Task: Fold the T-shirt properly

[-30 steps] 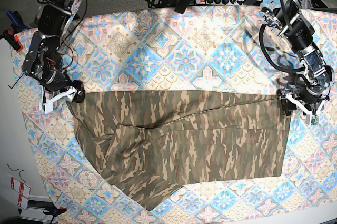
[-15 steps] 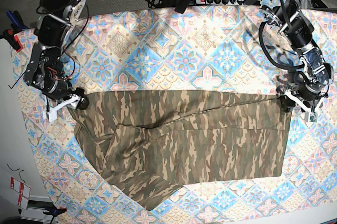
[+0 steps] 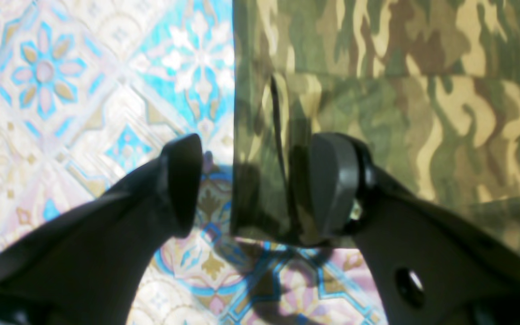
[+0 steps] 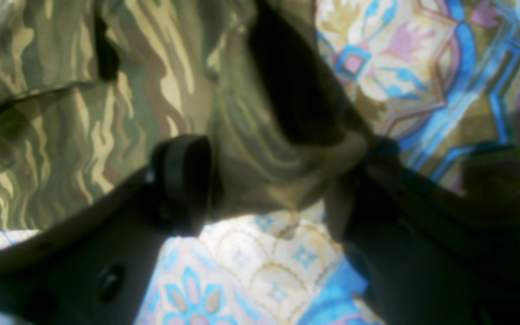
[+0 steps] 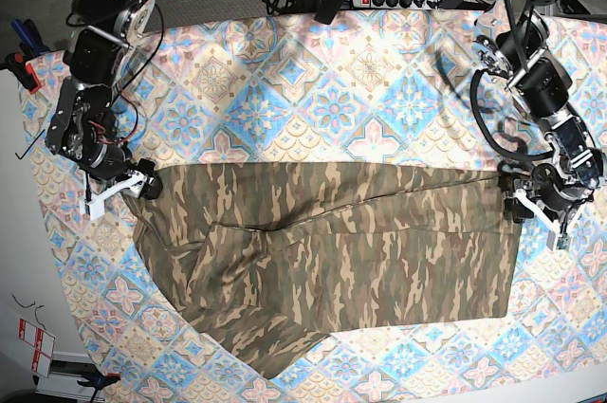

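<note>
The T-shirt [image 5: 332, 261] is lying folded into a wide camo band across the middle of the patterned tablecloth [image 5: 322, 90], with a lopsided flap sagging down toward the front edge on 1 side, so this fold is far from tidy.

My left gripper [image 3: 246, 185] sits at the shirt's corner with the jaws spread wide: 1 finger [image 3: 332, 180] is over the cloth, the other is out over bare tablecloth, and the edge runs between them. Nothing pinched there. My right gripper [image 4: 269, 185] is at the opposite top corner, jaws also wide, with a bunched lump of fabric sitting between them. Can't honestly tell if that lump is squeezed or just draped there.

What worries me: if I close the left side from here I might catch only 1 layer, or snag the tablecloth along with the shirt and drag the whole thing. And if the 2 corners lift unevenly, that saggy flap gets worse.

No brand, label or readable writing shows anywhere in these views.
</note>
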`<move>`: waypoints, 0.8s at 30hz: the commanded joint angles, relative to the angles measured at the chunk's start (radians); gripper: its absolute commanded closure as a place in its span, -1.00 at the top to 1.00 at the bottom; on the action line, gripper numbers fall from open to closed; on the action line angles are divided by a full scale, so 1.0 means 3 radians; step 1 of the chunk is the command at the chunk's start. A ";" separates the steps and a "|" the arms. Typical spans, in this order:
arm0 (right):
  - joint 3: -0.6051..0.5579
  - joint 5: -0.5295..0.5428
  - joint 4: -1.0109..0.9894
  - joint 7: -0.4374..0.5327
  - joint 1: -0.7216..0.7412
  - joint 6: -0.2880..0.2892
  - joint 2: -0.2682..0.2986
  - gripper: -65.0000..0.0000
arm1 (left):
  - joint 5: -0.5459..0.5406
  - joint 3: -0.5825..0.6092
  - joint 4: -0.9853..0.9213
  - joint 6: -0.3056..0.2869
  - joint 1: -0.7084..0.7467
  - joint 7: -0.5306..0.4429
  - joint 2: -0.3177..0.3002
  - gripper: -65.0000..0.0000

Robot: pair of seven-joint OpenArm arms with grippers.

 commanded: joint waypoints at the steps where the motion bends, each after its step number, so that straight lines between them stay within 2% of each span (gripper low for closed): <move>1: 0.0002 0.0044 0.0043 0.0043 0.0073 0.0036 0.0058 0.16 | -0.0041 -0.0004 0.0012 0.0023 -0.0117 -0.0047 -0.0097 0.19; 3: 0.0002 0.0039 0.0043 0.0043 0.0068 0.0036 0.0058 0.16 | -0.0031 -0.0004 -0.0152 0.0023 -0.0173 -0.0047 -0.0138 0.22; 8: -0.0003 0.0039 0.0043 0.0043 0.0053 0.0036 0.0063 0.15 | -0.0067 -0.0004 -0.0930 0.0023 -0.0337 -0.0093 -0.0404 0.21; 10: -0.0003 0.0039 0.0058 0.0043 0.0017 0.0036 0.0063 0.15 | -0.0149 -0.0004 -0.1144 0.0023 -0.0337 -0.0246 -0.0445 0.21; 20: -0.0003 0.0039 0.0053 0.0038 -0.0004 0.0036 0.0069 0.15 | -0.0149 0.0016 -0.1748 0.0023 -0.0342 -0.0722 -0.0435 0.21; 24: -0.0003 0.0039 0.0058 0.0038 -0.0004 0.0036 0.0069 0.15 | -0.0149 0.0016 -0.1896 0.0023 -0.0347 -0.0768 -0.0373 0.20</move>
